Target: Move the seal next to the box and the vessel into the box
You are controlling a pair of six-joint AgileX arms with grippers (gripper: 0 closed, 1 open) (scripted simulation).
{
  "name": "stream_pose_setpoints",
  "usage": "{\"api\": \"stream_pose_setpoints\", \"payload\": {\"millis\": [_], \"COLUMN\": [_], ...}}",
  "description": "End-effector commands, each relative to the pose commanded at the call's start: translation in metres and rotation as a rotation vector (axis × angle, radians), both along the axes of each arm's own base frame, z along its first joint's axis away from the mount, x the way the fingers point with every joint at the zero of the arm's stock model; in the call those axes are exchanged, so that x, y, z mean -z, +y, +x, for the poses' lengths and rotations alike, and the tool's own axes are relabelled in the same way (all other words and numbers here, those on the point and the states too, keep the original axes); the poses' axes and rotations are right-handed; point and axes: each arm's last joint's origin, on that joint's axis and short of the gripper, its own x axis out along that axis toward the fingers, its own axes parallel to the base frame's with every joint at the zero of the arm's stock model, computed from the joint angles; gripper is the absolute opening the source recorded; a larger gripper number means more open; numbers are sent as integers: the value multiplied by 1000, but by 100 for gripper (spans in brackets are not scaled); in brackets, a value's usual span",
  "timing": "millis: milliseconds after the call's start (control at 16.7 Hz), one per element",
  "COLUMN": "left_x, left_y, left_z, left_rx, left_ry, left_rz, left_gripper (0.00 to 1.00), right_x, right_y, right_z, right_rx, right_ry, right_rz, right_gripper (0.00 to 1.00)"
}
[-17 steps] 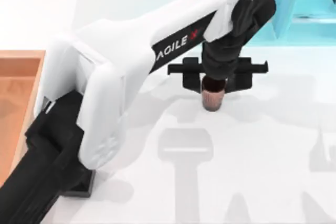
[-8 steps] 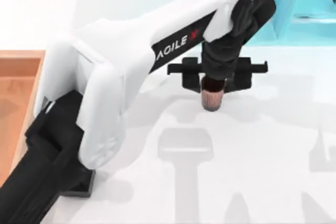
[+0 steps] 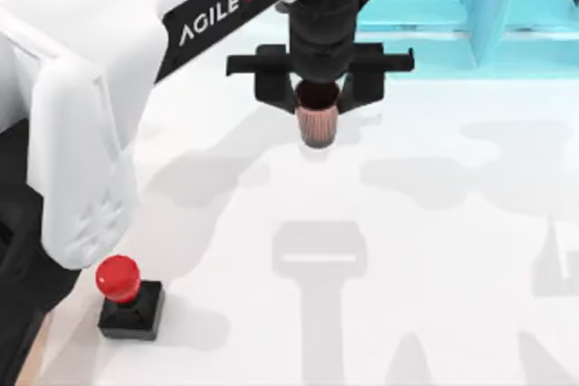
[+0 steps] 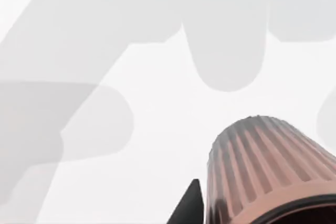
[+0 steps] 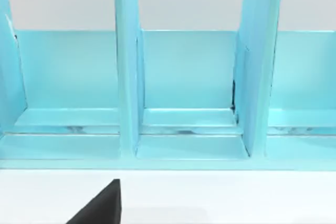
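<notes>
The left hand point(image 3: 317, 88) of the AgileX pair pinches the vessel point(image 3: 317, 118), a small tapered copper-brown cup with a ribbed wall and a dark inside, between its black fingers point(image 3: 270, 88) above the far middle of the white worktop point(image 3: 434, 250). A shadow on the worktop beneath the cup suggests it hangs clear of the surface. At the near left stands the seal point(image 3: 127, 294), a round red knob on a black square block, upright and well apart from the cup, just beside the white left arm point(image 3: 81, 133). A cyan shelf-like frame point(image 3: 470, 15) lines the far edge, behind the hand. The left wrist view brings the cup's point(image 4: 268, 171) fluted side and dark rim up close, with a black fingertip point(image 4: 189, 205) beside it, detail the top view cannot give. The right wrist view faces the cyan frame's point(image 5: 184, 87) upright dividers and open compartments; a dark wedge at its edge leaves me unable to tell how the right hand stands.
</notes>
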Motion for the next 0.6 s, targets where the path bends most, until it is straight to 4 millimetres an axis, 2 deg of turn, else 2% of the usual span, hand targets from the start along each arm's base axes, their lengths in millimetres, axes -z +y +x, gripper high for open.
{"api": "stream_pose_setpoints", "payload": {"millis": [120,240,540,600], "left_x": [-21,-28,-29,-31], "left_y": [24,37,37,43], "left_z": [-3,-5,-6,-4], "left_rx": [3,6,11,11], "left_ry": [5,19,17,15], "left_rz": [5,16,17,17], "left_gripper": [0,0,0,0], "right_x": [0,0,0,0], "right_y": [0,0,0,0], "right_z": [0,0,0,0], "right_rx": [0,0,0,0], "right_ry": [0,0,0,0], "right_rz": [0,0,0,0], "right_gripper": [100,100,100,100]}}
